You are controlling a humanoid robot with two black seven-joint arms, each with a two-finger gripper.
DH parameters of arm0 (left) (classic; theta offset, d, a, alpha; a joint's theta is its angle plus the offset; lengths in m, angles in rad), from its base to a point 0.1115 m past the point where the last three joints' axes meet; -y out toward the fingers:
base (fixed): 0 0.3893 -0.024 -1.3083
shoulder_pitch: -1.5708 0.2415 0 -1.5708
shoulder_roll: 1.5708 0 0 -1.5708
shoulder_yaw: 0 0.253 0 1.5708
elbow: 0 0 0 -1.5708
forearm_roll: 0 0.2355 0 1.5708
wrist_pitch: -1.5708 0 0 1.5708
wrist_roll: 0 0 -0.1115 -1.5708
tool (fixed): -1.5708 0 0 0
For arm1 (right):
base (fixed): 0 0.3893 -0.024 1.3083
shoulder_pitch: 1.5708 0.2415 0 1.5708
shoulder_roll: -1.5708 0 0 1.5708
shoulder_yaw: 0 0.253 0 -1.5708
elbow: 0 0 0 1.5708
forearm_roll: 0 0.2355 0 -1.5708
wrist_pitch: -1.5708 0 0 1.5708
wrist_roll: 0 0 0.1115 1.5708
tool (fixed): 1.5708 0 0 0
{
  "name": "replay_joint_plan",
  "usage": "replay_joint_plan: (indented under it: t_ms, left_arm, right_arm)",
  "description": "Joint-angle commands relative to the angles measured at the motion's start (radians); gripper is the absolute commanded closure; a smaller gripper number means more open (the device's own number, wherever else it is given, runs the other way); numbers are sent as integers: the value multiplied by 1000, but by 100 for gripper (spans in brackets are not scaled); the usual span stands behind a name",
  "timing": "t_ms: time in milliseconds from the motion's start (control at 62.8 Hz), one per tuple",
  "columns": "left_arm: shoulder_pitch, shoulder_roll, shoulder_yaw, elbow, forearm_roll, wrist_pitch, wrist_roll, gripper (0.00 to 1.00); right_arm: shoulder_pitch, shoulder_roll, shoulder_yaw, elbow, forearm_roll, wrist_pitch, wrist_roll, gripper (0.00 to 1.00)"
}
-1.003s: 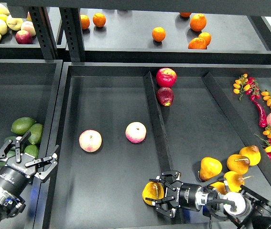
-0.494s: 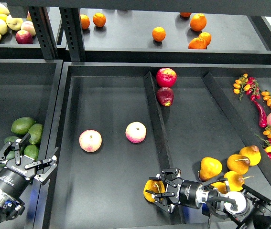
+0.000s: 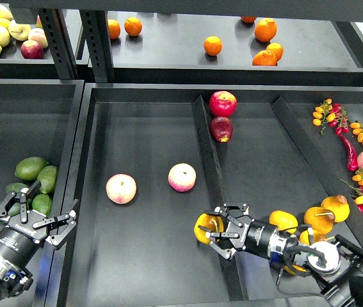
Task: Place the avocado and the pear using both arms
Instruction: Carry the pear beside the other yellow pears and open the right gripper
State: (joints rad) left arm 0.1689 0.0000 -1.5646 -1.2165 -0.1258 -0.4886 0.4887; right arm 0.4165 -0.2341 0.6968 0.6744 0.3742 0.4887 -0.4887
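The pear (image 3: pixel 204 228), yellow-orange, lay against the divider (image 3: pixel 210 160) below the peaches. The avocado (image 3: pixel 15 190), dark green, lay left of the divider among lighter ones.

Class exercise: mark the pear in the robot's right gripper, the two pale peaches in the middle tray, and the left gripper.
pear (image 3: pixel 202 228), head view, on its yellow side left of the gripper.
left peach (image 3: pixel 121 188), head view, centre.
right peach (image 3: pixel 182 177), head view, centre.
left gripper (image 3: pixel 48 208), head view, between its fingertips.
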Motion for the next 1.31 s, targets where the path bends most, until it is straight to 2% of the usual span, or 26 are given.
replay_joint_plan:
  t_ms: [0,96,287,939,1210,1290]
  left_arm:
    - [3,0,0,-1,0,0,0,1]
    - [4,0,8,0,0,0,0,1]
    - [4,0,9,-1,11,0,0,1]
    - [6,0,17,6,14,0,0,1]
    - [8,0,21,5,14,0,0,1]
    - [8,0,21,5,14,0,0,1]
  right_arm:
    - [25,-82,6,34,57,0,0,75]
    - [25,-188,6,83,109,0,0,75]
    - [-27,-269,4,135,118,0,0,75]
    - [-203,-278,6,143,65,0,0,72]
    - [-206,-274,7,123,23,0,0,66]
    - [-206,-272,9,123,23,0,0,60]
